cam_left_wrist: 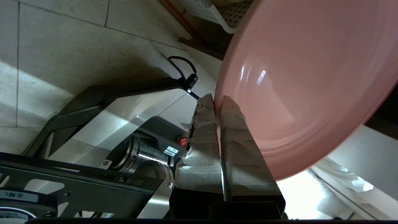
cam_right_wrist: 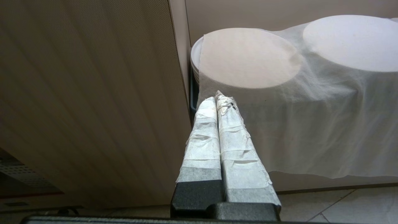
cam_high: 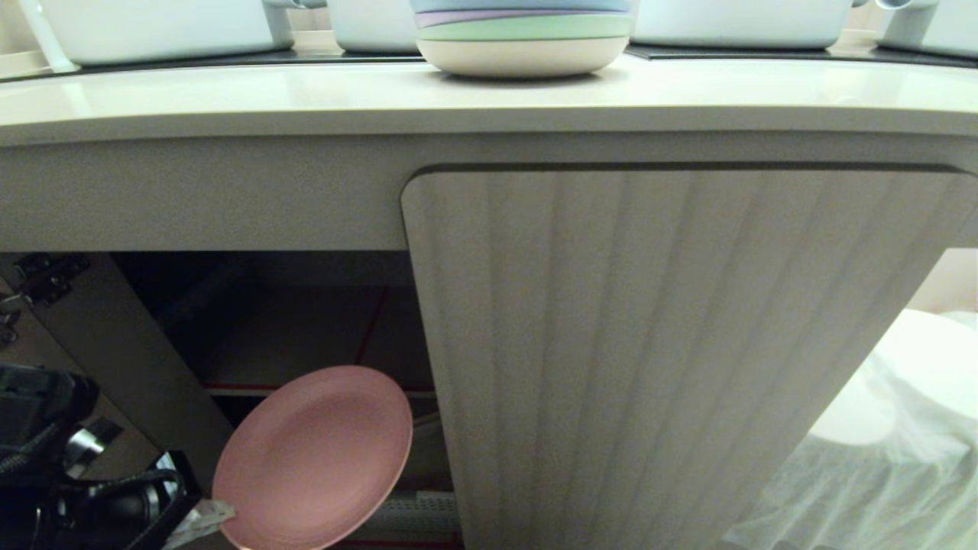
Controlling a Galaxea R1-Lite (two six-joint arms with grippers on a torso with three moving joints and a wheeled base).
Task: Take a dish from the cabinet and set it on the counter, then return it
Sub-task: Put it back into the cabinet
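We judge the task to be at one of its carrying steps. Our left gripper [cam_left_wrist: 217, 102] is clenched on the rim of the dish [cam_high: 313, 457], one taped finger on each face of the plate. The dish hangs tilted in the air, low in front of the open left side of the cabinet [cam_high: 657, 344], and touches neither a shelf nor the counter [cam_high: 306, 95]. Whether it is going up to the counter or going back inside, we cannot tell from this moment. The stack of pastel plates [cam_high: 524, 38] stands on the counter above. Our right gripper [cam_right_wrist: 221, 101] is parked beside the closed door with its fingers pressed together and empty. At the least, the final placing inside remains.
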